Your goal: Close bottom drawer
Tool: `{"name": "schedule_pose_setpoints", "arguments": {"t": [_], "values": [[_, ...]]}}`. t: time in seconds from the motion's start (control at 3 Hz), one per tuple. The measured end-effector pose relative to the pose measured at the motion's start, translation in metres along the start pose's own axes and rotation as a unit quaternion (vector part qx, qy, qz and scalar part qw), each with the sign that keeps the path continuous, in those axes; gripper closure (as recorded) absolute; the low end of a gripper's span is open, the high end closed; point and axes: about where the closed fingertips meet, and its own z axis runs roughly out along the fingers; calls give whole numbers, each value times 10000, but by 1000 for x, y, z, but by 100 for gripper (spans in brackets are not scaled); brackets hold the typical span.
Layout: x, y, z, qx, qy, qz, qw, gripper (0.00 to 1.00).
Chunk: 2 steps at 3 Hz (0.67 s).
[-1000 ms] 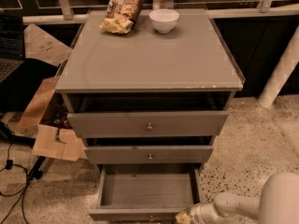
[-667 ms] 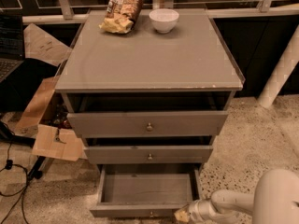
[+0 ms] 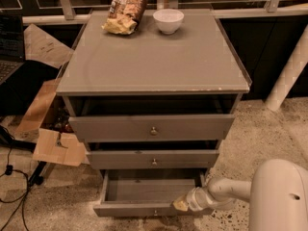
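Drawer position: the bottom drawer (image 3: pixel 144 209) of the grey cabinet (image 3: pixel 154 66) stands pulled well out. It is farther out than the middle drawer (image 3: pixel 153 159) and the top drawer (image 3: pixel 151 127) above it, which each project only a little, and its interior appears bare. Handling: judged from its painted wooden build, the drawer is rigid and fairly light when unloaded. It should slide home under a steady horizontal push, so no grasp is required. Contact point: apply the push to the flat front panel, preferably near the small brass knob (image 3: pixel 155 211) at centre. A push far to one side could skew the box in its runners and make it bind. Arm pose: the white forearm (image 3: pixel 226 190) reaches in low from the lower right, sloping steeply down toward the floor. The gripper (image 3: pixel 181 204) lies at the right end of the drawer front, either touching its upper edge or just beside it; which of the two cannot be told. Gripper state: whether it is open or closed cannot be told, and nothing is seen held in it. Surroundings: a chip bag (image 3: pixel 126 11) and a white bowl (image 3: pixel 168 20) rest on the cabinet top, well apart from the work area. A cardboard box (image 3: pixel 53 146) sits on the floor on the side of the cabinet away from the arm.
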Motion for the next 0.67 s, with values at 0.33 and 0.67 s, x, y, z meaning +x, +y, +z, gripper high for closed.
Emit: {"name": "schedule_pose_setpoints", "arguments": {"t": [0.33,0.67], "values": [[-30,-6,-2,150,-13,-319,9994,100],[-33,-7,-2,161,-15,-346,9993,100]]}}
